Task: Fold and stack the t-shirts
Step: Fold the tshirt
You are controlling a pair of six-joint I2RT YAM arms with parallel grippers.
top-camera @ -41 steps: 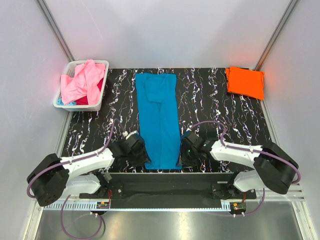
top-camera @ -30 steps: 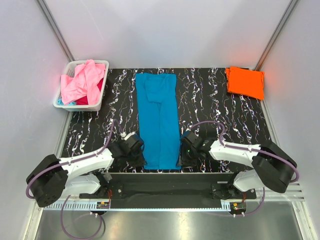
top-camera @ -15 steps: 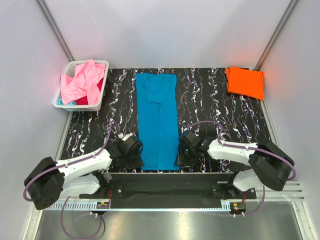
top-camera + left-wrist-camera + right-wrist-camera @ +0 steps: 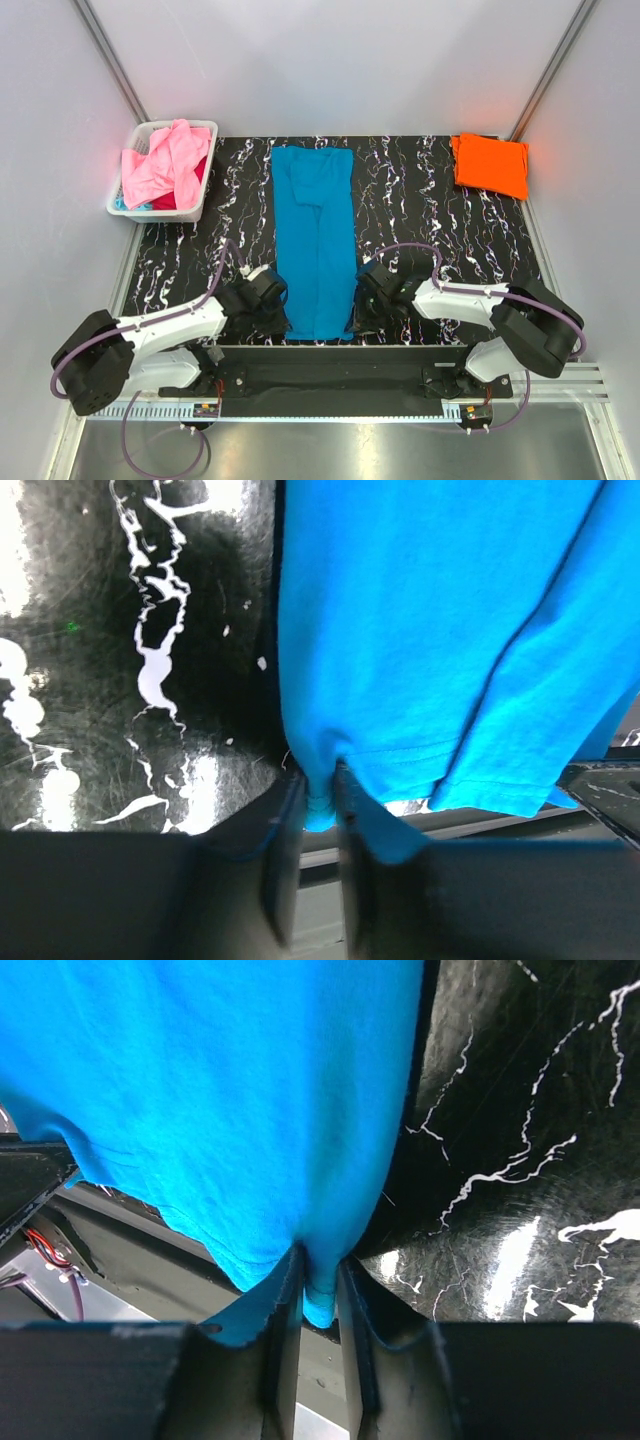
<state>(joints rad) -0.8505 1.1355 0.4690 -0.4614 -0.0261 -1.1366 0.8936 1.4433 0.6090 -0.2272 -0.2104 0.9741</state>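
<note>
We are folding the blue shirt [image 4: 318, 240], a long strip down the middle of the counter [image 4: 440, 215]; our left hand [image 4: 318, 810] pinches its near left corner, our right hand [image 4: 320, 1290] the near right. Next, we judge, both should lift together and carry the hem evenly to the far end.

The basket [image 4: 150, 213] lies left of spread shirt [image 4: 315, 240], folded shirt [image 4: 490, 165] right.
</note>
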